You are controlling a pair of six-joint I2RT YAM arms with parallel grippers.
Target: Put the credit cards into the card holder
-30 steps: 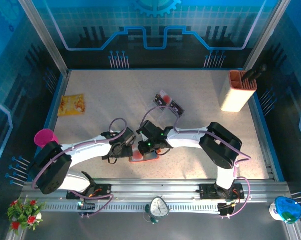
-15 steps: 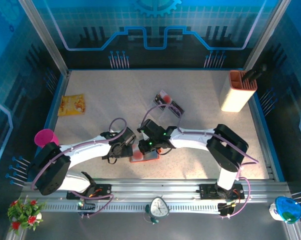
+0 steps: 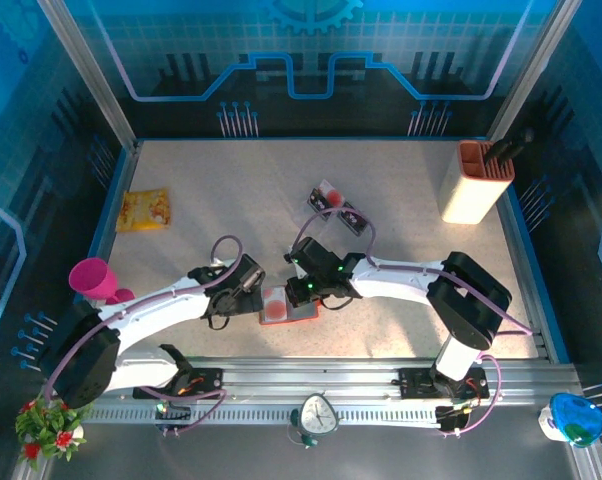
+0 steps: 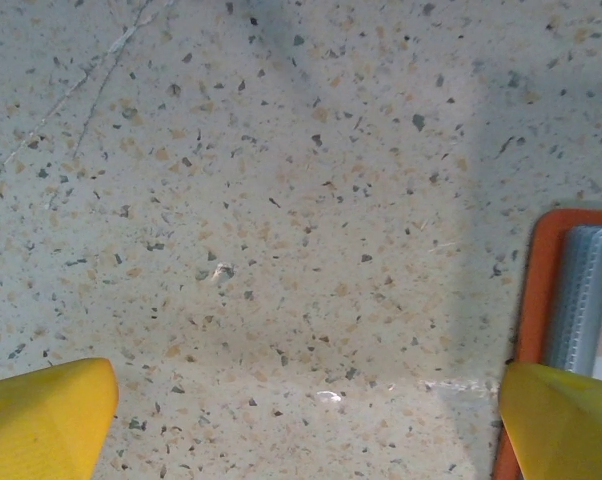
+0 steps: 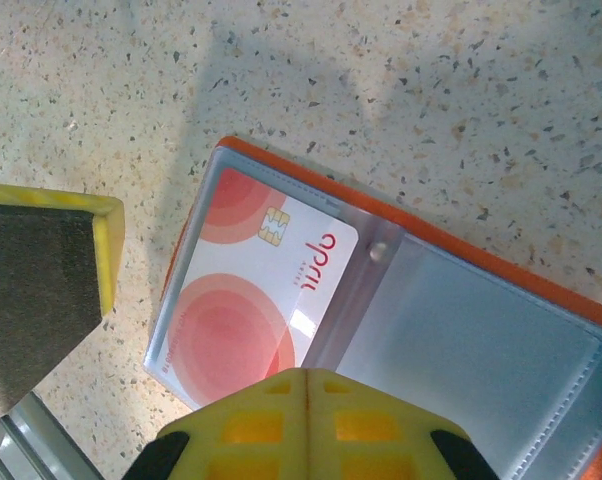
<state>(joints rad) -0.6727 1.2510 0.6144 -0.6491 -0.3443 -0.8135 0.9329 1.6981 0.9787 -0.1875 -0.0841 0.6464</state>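
Observation:
The orange-red card holder (image 3: 287, 306) lies open on the table near the front edge. In the right wrist view its clear pockets (image 5: 461, 340) face up, and a white credit card with pink circles (image 5: 251, 300) sits in the left pocket. My right gripper (image 5: 306, 395) is almost shut, at the holder's near edge (image 3: 305, 291). My left gripper (image 4: 301, 425) is open over bare table, its right fingertip (image 4: 561, 420) beside the holder's orange edge (image 4: 533, 300). More credit cards (image 3: 338, 206) lie in a clear tray further back.
A tall cream-and-orange container (image 3: 475, 182) stands at the back right. A yellow packet (image 3: 143, 209) lies at the left and a pink cup (image 3: 93, 277) by the left edge. The left gripper's finger (image 5: 41, 290) shows beside the holder in the right wrist view.
Both arms have shifted slightly apart: the right gripper moved a little to the right, the left arm swung out, and more of the open holder shows between them.

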